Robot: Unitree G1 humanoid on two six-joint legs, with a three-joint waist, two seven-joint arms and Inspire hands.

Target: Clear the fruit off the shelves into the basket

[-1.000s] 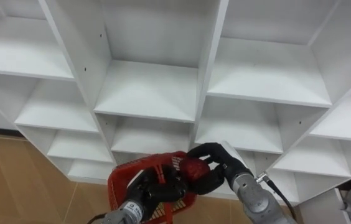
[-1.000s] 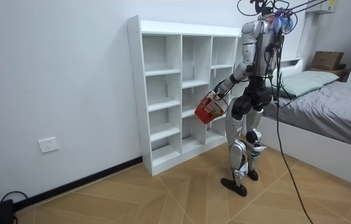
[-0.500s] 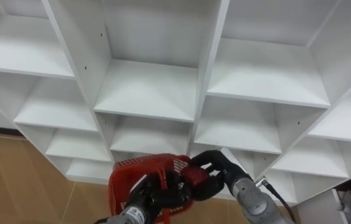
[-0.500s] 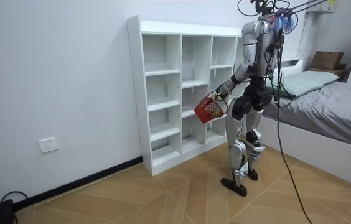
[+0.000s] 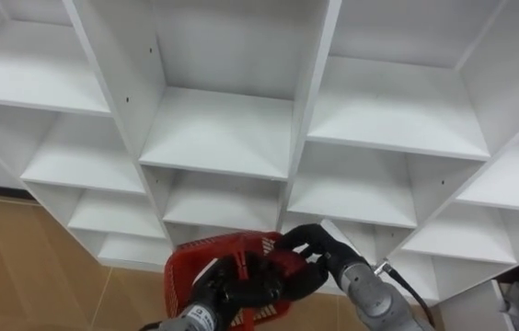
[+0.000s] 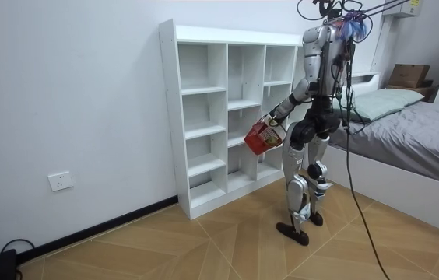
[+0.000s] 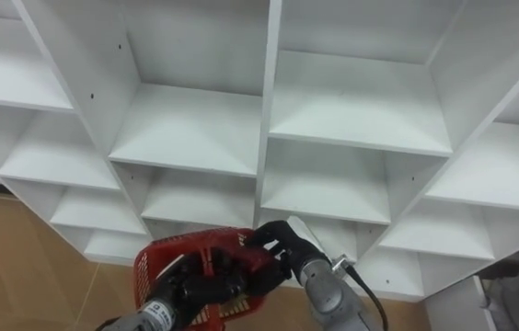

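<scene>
- Since a second ago: right hand point(image 5: 319, 253) has barely moved at the red basket's mouth, lower centre of the eye views. The basket's rim has stayed at about the same height.
- Right hand: dark fingers curled narrow round a dark red fruit point(image 5: 289, 267), pressed at the basket's right rim. The fruit is hard to tell from the red mesh behind it.
- Left hand point(image 5: 227, 292): bottom centre, fingers closed round the basket's handle, carrying it.
- White closet point(image 5: 232, 138): open compartments across the upper frame, shelves bare where seen.
- Room view: the robot stands upright facing the closet, the basket point(image 6: 262, 138) held out at hip height just before the shelves.
- Also seen: wood floor point(image 6: 204, 241), bed point(image 6: 422, 132) at right, wall socket point(image 6: 61, 181) at lower left.
</scene>
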